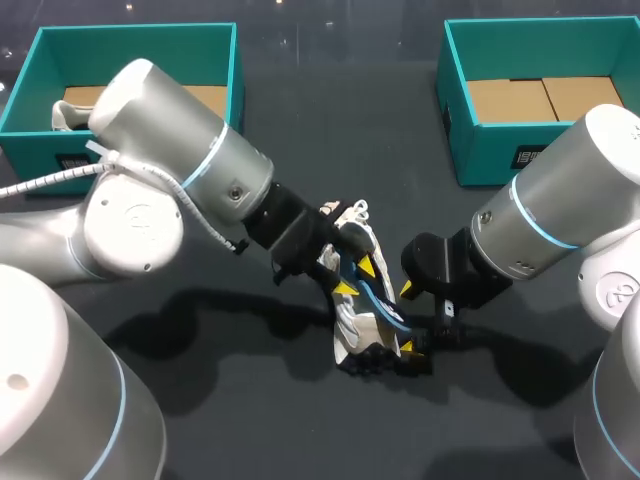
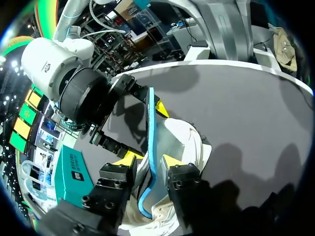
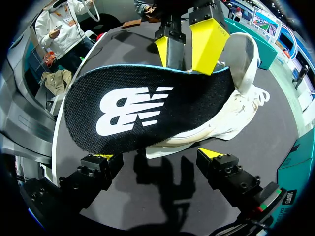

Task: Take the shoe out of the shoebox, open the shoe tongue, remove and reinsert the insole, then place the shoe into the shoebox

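A white shoe (image 1: 352, 325) lies on the dark table between my two arms. My left gripper (image 1: 356, 277) is closing on its insole (image 1: 378, 297), which has a blue underside and stands on edge over the shoe. In the left wrist view the insole (image 2: 150, 142) runs between the gripper (image 2: 149, 161) fingers, with the shoe (image 2: 189, 142) below. In the right wrist view the insole (image 3: 147, 110) shows its black top with a white logo, one end at the shoe (image 3: 238, 101). My right gripper (image 3: 158, 156) stands open just before it, touching nothing; in the head view this gripper (image 1: 408, 318) is beside the shoe's heel.
A teal shoebox (image 1: 236, 85) stands at the back left with another pale shoe (image 1: 68, 114) inside. A second teal shoebox (image 1: 452, 120) with a cardboard floor stands at the back right. Dark table surface stretches around the shoe.
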`<state>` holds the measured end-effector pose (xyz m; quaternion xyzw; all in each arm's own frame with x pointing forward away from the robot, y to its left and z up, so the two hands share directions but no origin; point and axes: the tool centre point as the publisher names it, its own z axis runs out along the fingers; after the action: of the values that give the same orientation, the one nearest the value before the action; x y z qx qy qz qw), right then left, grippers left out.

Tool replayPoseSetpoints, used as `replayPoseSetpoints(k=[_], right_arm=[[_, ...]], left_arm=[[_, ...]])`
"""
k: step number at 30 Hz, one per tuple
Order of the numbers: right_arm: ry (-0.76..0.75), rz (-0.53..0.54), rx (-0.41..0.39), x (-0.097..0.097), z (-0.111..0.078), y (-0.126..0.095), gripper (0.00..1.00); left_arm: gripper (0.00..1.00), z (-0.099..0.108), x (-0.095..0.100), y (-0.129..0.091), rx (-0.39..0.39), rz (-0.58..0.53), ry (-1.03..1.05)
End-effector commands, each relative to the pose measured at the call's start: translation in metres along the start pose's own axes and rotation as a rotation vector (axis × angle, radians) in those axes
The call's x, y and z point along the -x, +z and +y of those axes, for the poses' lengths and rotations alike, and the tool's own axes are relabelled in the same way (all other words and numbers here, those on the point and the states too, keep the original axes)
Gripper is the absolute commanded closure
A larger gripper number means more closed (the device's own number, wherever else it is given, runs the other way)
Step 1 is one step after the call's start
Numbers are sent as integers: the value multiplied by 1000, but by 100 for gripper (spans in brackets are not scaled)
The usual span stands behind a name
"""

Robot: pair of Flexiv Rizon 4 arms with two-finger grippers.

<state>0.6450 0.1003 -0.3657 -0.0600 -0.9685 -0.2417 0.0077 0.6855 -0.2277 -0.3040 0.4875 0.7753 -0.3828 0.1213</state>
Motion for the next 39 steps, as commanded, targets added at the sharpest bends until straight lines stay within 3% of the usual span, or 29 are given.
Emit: replayPoseSetpoints(k=[1, 11, 21, 24, 29, 36, 37, 39], right_arm=[[0, -2, 2, -1, -1, 0, 0], [0, -2, 2, -1, -1, 0, 0], [0, -2, 2, -1, -1, 0, 0], [0, -2, 2, -1, -1, 0, 0], [0, -2, 2, -1, -1, 0, 0], [0, -2, 2, -1, -1, 0, 0], [0, -2, 2, -1, -1, 0, 0], [0, -2, 2, -1, -1, 0, 0]], left_arm=[[67, 1, -1, -7, 37, -2, -1], [74, 21, -6, 7, 154, -11, -19], [60, 23, -7, 17, 156, -20, -31], [61, 21, -4, 23, 157, -22, -22], [73, 24, 0, 31, 175, 1, -3], [74, 31, -9, 30, 213, 50, 10], [78, 32, -10, 31, 227, 50, 16], [100, 34, -10, 33, 226, 30, 5]])
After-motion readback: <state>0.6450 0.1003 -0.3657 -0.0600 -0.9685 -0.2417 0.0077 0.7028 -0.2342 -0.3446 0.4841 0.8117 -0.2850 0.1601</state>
